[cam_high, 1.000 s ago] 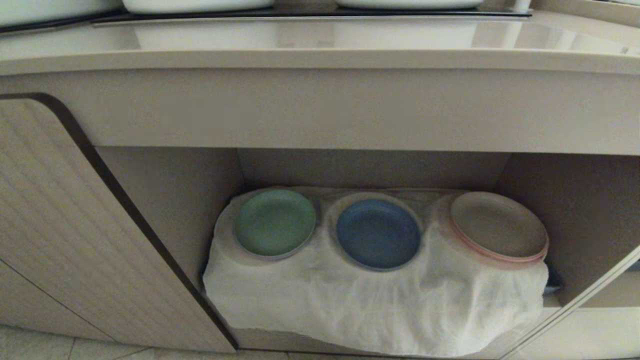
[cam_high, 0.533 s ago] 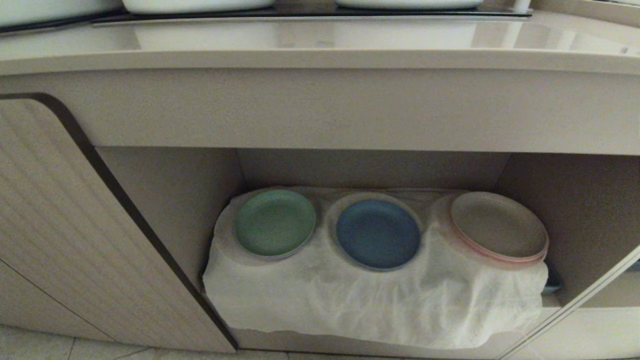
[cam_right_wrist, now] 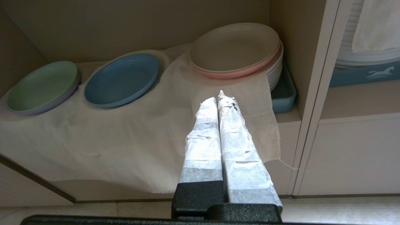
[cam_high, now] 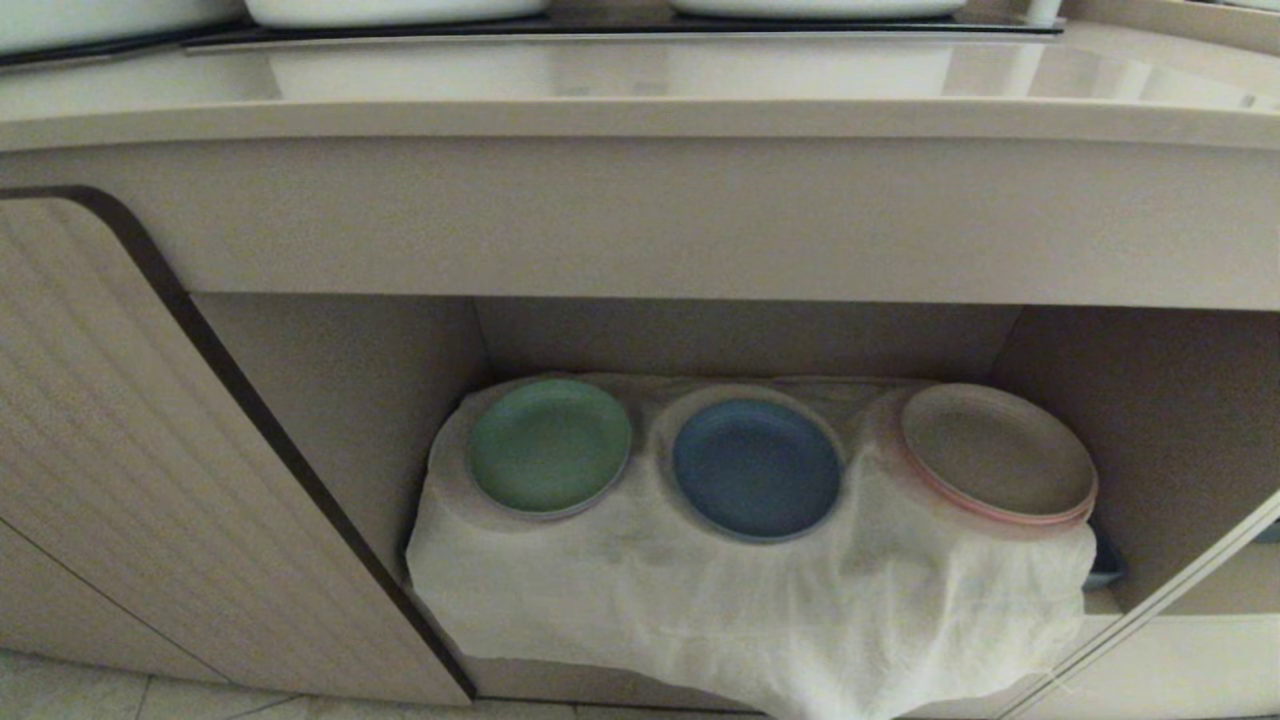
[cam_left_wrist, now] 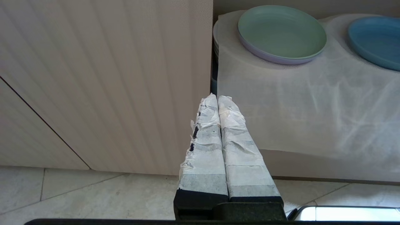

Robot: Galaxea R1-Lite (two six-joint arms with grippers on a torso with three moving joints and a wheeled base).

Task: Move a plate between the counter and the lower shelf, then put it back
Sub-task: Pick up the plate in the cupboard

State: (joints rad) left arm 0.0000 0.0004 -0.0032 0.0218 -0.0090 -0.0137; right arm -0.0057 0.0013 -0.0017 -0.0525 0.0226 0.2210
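Fingers of your right gripper (cam_right_wrist: 220, 95) are pressed together with nothing between them, their tape-wrapped tips hanging in front of the lower shelf (cam_right_wrist: 286, 120), near the hanging front of the white cloth (cam_right_wrist: 125, 137) and just below the beige plate (cam_right_wrist: 234, 47) with its pink edge. Your left gripper (cam_left_wrist: 217, 97) is likewise pressed together and empty, sitting low before the ribbed cabinet door (cam_left_wrist: 109, 78), just left of the cloth's front drape, above the pale tiled floor (cam_left_wrist: 93, 193). Neither gripper shows in the head view.

Moving outward, you find 3 plates on the cloth-covered humps inside the recess. The plate (cam_high: 756, 468) you care about, the blue one, lies flat in the middle. The green plate (cam_high: 550, 445) lies to its left, close beside it but not touching. The beige plate lies to its right, on a taller stack of white dishes that stands in a blue tray (cam_right_wrist: 284, 93). Both grippers are well apart from the blue plate.

Above the recess, the counter (cam_high: 640, 110) runs across the head view, with a black hob panel (cam_high: 600, 28) at its far edge. Through the right wrist view you also see a neighbouring compartment to the right holding more white dishes (cam_right_wrist: 365, 57).
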